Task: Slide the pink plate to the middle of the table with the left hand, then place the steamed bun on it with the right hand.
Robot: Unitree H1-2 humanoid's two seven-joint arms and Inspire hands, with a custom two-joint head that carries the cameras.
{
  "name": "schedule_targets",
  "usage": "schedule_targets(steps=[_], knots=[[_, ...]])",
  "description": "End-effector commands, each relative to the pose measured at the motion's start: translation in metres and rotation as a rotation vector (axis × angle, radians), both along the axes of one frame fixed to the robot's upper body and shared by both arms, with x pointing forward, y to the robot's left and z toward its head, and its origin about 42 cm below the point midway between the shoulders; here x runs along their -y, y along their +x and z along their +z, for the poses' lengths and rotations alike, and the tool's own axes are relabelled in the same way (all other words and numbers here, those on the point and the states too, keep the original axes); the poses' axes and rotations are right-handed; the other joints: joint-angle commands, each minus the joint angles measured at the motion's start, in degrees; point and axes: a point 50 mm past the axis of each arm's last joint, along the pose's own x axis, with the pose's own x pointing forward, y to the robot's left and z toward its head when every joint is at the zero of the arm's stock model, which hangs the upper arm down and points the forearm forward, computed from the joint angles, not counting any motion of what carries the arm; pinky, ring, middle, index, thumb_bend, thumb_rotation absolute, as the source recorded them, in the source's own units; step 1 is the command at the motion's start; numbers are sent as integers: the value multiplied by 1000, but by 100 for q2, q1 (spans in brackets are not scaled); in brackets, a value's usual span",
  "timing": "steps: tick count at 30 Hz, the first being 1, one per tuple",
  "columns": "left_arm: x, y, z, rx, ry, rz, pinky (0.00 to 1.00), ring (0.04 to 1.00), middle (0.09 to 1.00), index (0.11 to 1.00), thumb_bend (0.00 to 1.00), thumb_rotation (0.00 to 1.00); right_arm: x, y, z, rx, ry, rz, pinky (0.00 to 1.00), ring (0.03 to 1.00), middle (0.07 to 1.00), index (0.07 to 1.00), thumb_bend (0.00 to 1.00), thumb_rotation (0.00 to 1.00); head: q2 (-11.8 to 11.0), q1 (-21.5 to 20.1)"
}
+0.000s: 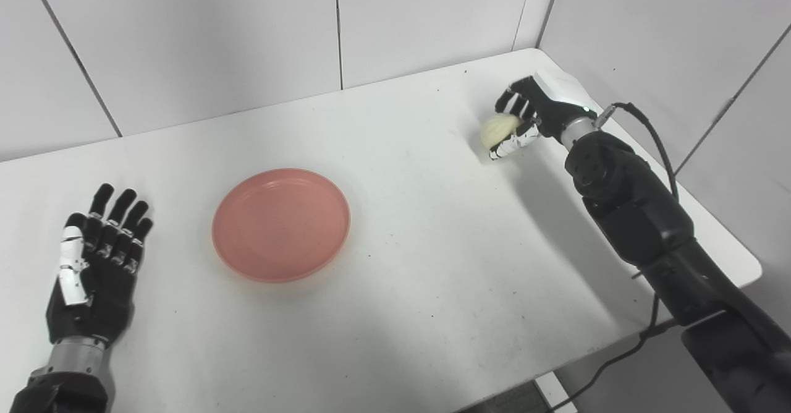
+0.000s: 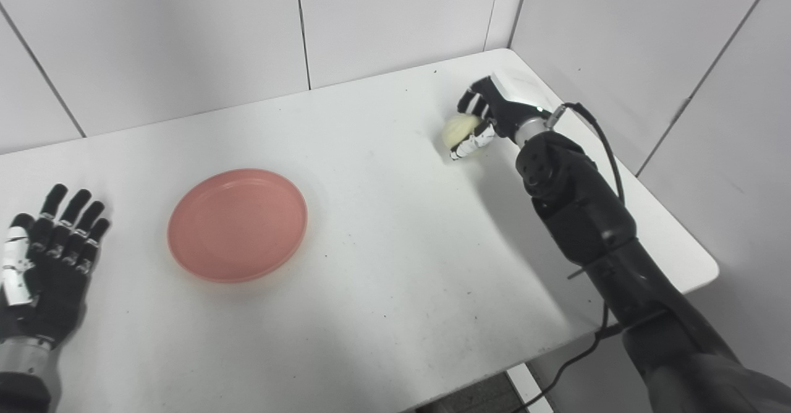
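Note:
The pink plate (image 1: pixel 281 224) lies flat on the white table (image 1: pixel 420 264), left of the middle, with nothing on it. My left hand (image 1: pixel 99 258) lies open and flat on the table at the far left, a little apart from the plate. The pale steamed bun (image 1: pixel 498 130) is at the far right of the table. My right hand (image 1: pixel 525 116) is shut around the bun, fingers over its top and thumb below it. I cannot tell whether the bun rests on the table or is just above it. The bun also shows in the right eye view (image 2: pixel 458 130).
Light grey walls stand behind the table and along its right side, close to my right hand. A black cable (image 1: pixel 649 131) runs along my right forearm (image 1: pixel 624 203) and hangs off the table's right front edge.

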Motion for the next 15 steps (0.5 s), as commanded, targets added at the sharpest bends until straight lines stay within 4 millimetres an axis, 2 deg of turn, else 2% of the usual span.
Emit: schedule_targets(steps=[1,8,13,14,15], knots=[[9,-17,-31,-138,30,9,987,953,949,946,401,1000,-10,3,36,77,-42,29,360,429,441,545,515,0,18,104],[32,-22,-27,-141,51,9,996,961,956,958,394,1000,-39,5,47,79,-48,122,354,418,437,548,514,0,72,668],[50,-24,-26,-141,67,9,992,962,956,952,381,1000,-52,13,47,81,-45,212,358,426,446,545,515,0,105,1214],[53,-24,-25,-142,66,11,993,964,957,952,378,1000,-58,16,46,77,-46,231,362,428,444,545,515,0,105,1214],[57,-24,-25,-144,66,12,994,965,957,951,370,1000,-63,19,45,74,-48,249,364,429,443,544,515,0,121,1427]])
